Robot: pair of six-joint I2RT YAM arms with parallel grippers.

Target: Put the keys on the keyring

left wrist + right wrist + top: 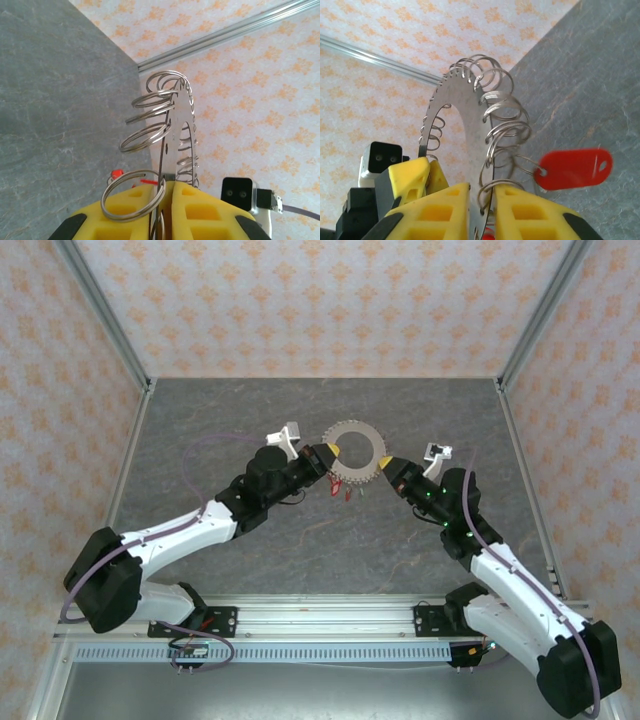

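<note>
Keyring: flat grey toothed disc with wire split rings round its rim, over mid-table. Left gripper is clamped on its edge. Right gripper straddles the opposite edge, can't tell if gripping. Red keys hang off it.

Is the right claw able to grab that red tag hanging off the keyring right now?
Probably not yet. The right claw straddles the keyring's rim, so it would have to back off first. The red tag hangs from a loop just beside it, with nothing between them.
</note>
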